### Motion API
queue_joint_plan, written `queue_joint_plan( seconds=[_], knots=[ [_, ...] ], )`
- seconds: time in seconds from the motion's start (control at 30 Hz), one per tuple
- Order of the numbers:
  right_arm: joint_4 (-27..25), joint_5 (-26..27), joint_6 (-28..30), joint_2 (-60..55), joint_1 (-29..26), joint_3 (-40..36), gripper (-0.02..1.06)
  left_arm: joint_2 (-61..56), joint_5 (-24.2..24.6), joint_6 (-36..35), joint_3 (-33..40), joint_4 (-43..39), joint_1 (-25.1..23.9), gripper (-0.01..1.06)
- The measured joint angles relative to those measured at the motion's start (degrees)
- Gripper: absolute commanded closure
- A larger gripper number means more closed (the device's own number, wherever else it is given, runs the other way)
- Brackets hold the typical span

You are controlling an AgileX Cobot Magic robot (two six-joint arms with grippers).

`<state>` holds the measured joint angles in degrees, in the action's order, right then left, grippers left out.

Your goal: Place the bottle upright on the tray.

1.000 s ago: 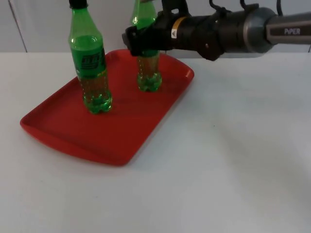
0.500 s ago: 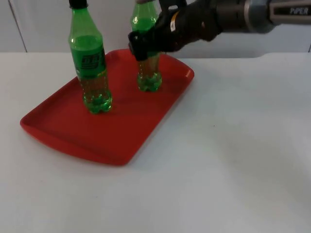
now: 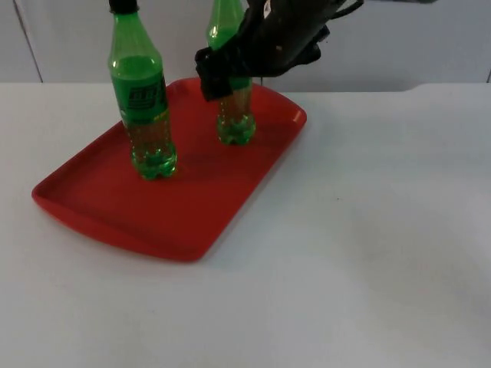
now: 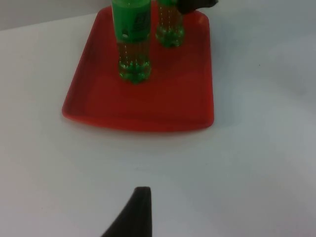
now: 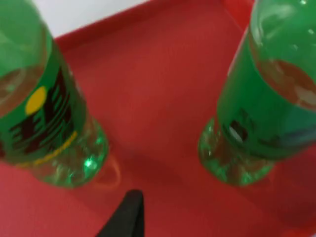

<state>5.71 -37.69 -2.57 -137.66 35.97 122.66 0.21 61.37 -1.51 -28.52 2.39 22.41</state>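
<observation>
On the tabletop (image 3: 368, 253): I see a red tray (image 3: 115, 207) lying aslant, with two green bottles standing upright on it.
Rear bottle (image 3: 234, 115): upright near the tray's far corner; in the top view its middle is hidden behind the right gripper (image 3: 219, 77), its neck rising above and its base showing below.
Front bottle (image 3: 142, 100): upright with a black cap, standing apart from the rear one, nearer the tray's left side.
Right gripper: up at the rear bottle's label height, right in front of it from my top view; its fingers are apart, not pressed on the bottle.
Right wrist view: both bottle bases sit on the red tray floor, one on each side of the black fingertip (image 5: 123, 217), neither touching it.
Left gripper: waiting back over the bare tabletop, well short of the tray; one fingertip (image 4: 136, 212) shows, so I cannot tell its state.
</observation>
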Motion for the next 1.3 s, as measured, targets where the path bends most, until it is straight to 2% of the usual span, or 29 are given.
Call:
queue_joint_plan(
  seconds=[0.03, 0.3, 0.37, 0.5, 0.7, 0.77, 0.87, 0.9, 1.03, 1.07, 1.2, 1.3],
  knots=[
    [0.0, 0.0, 0.0, 0.0, 0.0, 0.0, -0.01, 0.0, 0.0, 0.0, 0.0, 0.0, 0.0, 0.0],
    [-1.67, -11.23, 2.57, 5.33, 0.0, 0.0, -0.01, 0.0, 0.0, 0.0, 0.0, 0.0, 0.0, 0.0],
    [-1.67, -12.38, 3.04, 5.91, 0.0, 0.0, -0.01, 0.0, 0.0, 0.0, 0.0, 0.0, 0.0, 0.0],
    [-4.17, -17.09, 5.39, 8.61, 0.0, 0.0, -0.01, 0.0, 0.0, 0.0, 0.0, 0.0, 0.0, 0.0],
    [-5.71, -17.94, 6.45, 11.49, 0.0, -2.17, -0.01, 0.0, 0.0, 0.0, 0.0, 0.0, 0.0, 0.0],
    [-5.71, -15.89, 6.32, 14.08, 0.0, -6.24, -0.01, 0.0, 0.0, 0.0, 0.0, 0.0, 0.0, 0.0],
    [-6.13, -9.44, 5.15, 19.73, 0.0, -16.44, -0.01, 0.0, 0.0, 0.0, 0.0, 0.0, 0.0, 0.0],
    [-6.13, -9.44, 5.15, 19.73, 0.0, -16.44, -0.01, 0.0, 0.0, 0.0, 0.0, 0.0, 0.0, 0.0],
    [-6.75, 0.46, 4.78, 29.45, 0.0, -32.62, -0.01, 0.0, 0.0, 0.0, 0.0, 0.0, 0.0, 0.0],
    [-6.75, 0.46, 4.78, 29.45, 0.0, -32.62, -0.01, 0.0, 0.0, 0.0, 0.0, 0.0, 0.0, 0.0],
    [-7.61, 6.56, 4.78, 37.13, 0.0, -42.88, -0.01, 0.0, 0.0, 0.0, 0.0, 0.0, 0.0, 0.0],
    [-7.61, 8.08, 4.78, 40.03, 0.0, -46.8, -0.01, 0.0, 0.0, 0.0, 0.0, 0.0, 0.0, 0.0]
  ],
)
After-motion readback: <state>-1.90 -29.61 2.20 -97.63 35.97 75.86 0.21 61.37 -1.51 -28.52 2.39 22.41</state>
